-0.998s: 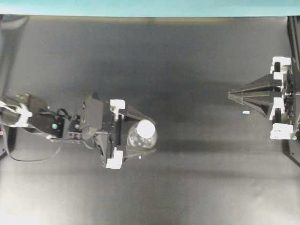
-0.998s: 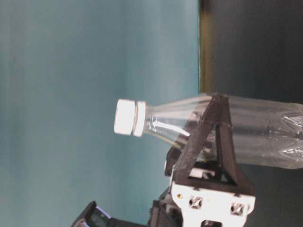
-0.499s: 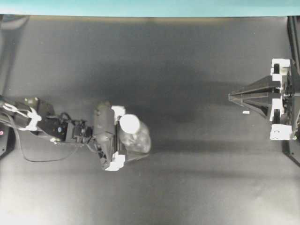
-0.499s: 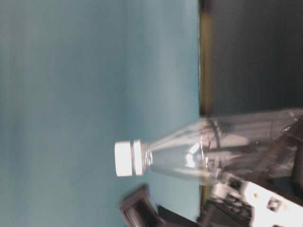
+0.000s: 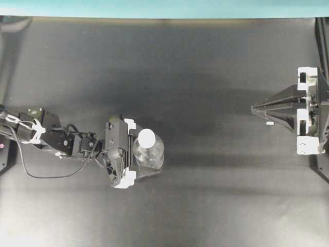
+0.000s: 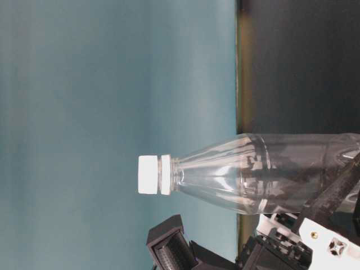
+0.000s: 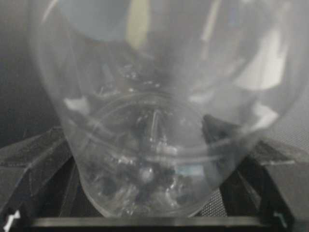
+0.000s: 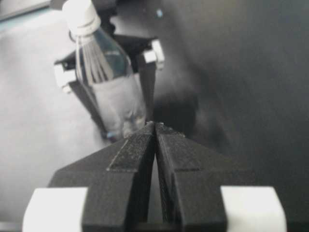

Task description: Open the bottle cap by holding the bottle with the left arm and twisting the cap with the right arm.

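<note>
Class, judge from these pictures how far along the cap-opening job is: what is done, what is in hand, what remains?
Done: the left gripper has its fingers on either side of the upright bottle. In hand: securing that hold; whether the fingers already clamp the bottle cannot be told. Left: the bottle cap is on, and the right gripper, shut and empty, sits far off, so the reach and twist remain.

overhead: straight down | table-level: sideways, close | wrists: close | shared: bottle

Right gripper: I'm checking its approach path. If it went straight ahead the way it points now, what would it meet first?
Probably the bottle, standing between the left gripper fingers. The right gripper points at its lower body; the table between looks bare.
</note>
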Robot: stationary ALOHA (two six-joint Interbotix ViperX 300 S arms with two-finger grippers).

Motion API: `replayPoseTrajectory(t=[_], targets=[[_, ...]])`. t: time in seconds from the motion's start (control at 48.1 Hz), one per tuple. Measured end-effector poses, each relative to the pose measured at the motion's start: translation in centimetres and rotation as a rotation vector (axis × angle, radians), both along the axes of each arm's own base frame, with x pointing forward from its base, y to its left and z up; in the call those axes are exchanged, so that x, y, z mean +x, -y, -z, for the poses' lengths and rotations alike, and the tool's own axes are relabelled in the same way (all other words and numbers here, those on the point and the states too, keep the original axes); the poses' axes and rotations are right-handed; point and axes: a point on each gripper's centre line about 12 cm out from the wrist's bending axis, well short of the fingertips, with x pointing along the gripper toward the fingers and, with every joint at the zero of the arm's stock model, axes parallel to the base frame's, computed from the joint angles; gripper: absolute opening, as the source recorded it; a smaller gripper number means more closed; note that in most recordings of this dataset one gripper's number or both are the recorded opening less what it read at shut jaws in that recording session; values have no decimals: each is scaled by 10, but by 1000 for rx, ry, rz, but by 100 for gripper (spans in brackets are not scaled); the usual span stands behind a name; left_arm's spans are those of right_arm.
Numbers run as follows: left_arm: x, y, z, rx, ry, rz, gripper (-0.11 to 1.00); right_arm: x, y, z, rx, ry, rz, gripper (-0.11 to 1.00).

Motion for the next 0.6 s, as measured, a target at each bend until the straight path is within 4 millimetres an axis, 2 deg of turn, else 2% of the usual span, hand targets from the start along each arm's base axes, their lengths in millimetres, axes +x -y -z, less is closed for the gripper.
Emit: replayPoseTrajectory(t=[0.166, 0.333, 0.416, 0.499, 0.603], targets=[[0, 0, 0, 16, 0, 6, 90, 10, -5, -11, 20, -101, -23, 1], [-1, 1, -1, 25, 13, 11, 90, 37, -11, -22, 103, -254, -16, 8], [-1, 1, -1, 26, 19, 12, 90, 55, -13, -27, 155, -357, 7, 16], [-1, 0, -2, 26, 20, 10, 90, 76, -16, -36, 189, -450, 21, 28], [-1, 1, -1, 26, 20, 12, 90, 105, -21, -44, 206, -558, 25, 56]])
